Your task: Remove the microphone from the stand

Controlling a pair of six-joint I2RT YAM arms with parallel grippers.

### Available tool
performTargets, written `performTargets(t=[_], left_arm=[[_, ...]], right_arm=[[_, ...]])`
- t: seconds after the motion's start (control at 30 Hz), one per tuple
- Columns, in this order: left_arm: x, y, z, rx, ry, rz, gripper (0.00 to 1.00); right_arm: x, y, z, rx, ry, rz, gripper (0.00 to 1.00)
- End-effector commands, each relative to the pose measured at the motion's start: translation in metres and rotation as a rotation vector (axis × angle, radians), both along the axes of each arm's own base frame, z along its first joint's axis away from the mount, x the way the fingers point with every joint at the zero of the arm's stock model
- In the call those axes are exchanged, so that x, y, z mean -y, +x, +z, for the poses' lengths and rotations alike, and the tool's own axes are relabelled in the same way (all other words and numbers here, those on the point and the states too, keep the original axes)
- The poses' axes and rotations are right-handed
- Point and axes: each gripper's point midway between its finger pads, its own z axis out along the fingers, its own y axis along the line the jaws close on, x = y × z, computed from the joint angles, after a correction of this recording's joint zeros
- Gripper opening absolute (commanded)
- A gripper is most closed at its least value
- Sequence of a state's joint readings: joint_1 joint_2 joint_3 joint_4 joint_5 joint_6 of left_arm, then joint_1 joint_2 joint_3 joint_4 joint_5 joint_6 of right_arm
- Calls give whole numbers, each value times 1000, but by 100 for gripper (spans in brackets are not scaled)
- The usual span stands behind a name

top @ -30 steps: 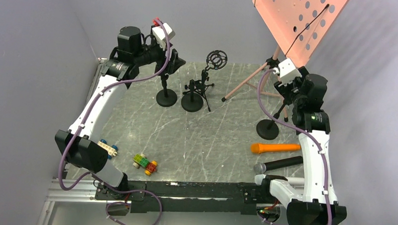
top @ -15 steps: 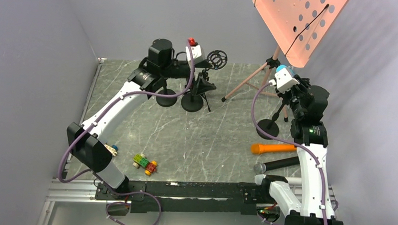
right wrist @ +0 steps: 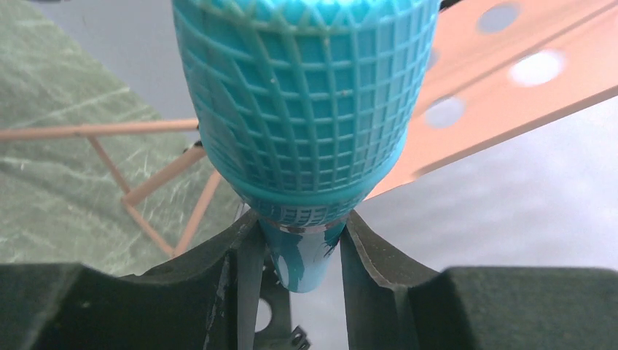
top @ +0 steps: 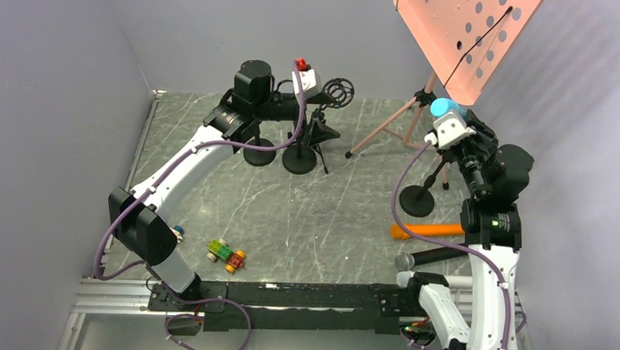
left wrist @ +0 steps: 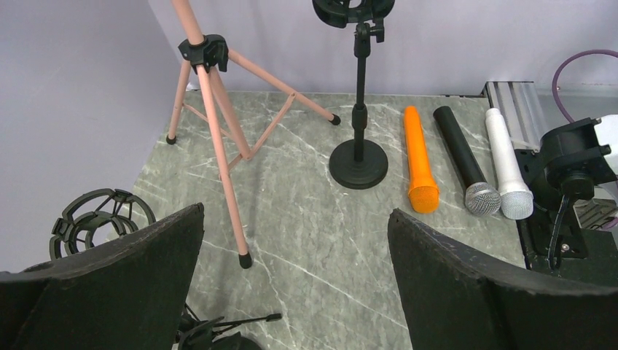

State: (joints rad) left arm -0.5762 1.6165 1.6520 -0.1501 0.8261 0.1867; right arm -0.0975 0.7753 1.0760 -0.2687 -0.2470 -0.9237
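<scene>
Claw on right arm [right wrist: 296, 235] clamps turquoise microphone [right wrist: 306, 109] below its grille.

My left arm [top: 175, 169], right arm [top: 495, 302]: white links, black motor joints. Each carried purple cable [top: 392, 205]. At each wrist sat white camera block [top: 451, 132]; red plug [top: 301, 63] on left one. On right elbow housing glowed green light [top: 492, 223]. My left tool [left wrist: 295, 219], right tool [right wrist: 297, 240]: black, matte, grainy fingers.
</scene>
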Motion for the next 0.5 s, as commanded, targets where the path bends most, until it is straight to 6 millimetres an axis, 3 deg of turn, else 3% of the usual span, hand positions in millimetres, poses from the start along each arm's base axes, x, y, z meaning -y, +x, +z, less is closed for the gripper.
performTargets(t=[0.0,0.17,0.23,0.3,0.33,0.37,0.47], left_arm=[[5,-3,23,46,-49,-23,99],[5,-2,24,39,-57,-24,99],[5,-4,24,41,-53,-28,99],[3,-6,24,50,-46,-29,99],[2,-6,22,52,-41,-29,99],[2,-6,22,57,-39,-26,99],[1,-5,17,49,-38,-17,99]], right_arm=[[-21,-15,52,88,34,106,0],[-51,-32,66,37,120,262,0],[-68,-40,57,-53,151,353,0],[-84,-52,30,-188,123,446,0],[-90,-64,0,-313,98,492,0],[-94,-74,-18,-391,57,534,0],[-101,-91,-56,-564,39,614,0]])
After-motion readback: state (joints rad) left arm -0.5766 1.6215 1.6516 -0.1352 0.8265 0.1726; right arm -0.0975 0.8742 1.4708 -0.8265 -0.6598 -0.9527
